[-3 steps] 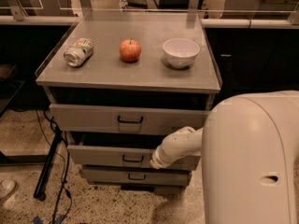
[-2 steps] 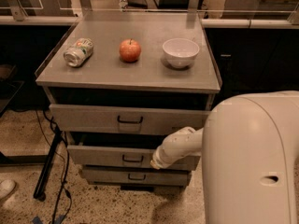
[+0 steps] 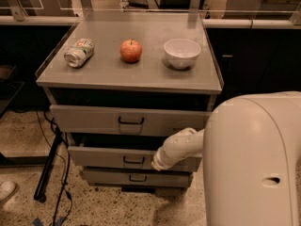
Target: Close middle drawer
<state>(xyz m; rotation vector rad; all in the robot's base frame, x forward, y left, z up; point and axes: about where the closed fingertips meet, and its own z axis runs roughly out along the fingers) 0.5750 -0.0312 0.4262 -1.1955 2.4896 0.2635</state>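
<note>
Gripper (image 3: 155, 165) at the tip of the white arm (image 3: 181, 147), up against the front of the middle drawer (image 3: 101, 157), just right of its wire handle (image 3: 133, 160) and below the counter's front edge. Contact looks likely but is not certain, and whether it is spread or closed cannot be told from here. Compared with a second ago nothing has visibly shifted — arm and drawer sit where they were, and the drawer still stands partly out, with a dark gap above its front. The push seems barely begun or stalled, so the closing remains to be done. On the counter (image 3: 141, 81): can (image 3: 79, 52) near the left edge, apple (image 3: 131, 50) mid-top, bowl (image 3: 182, 52) toward the right edge.
</note>
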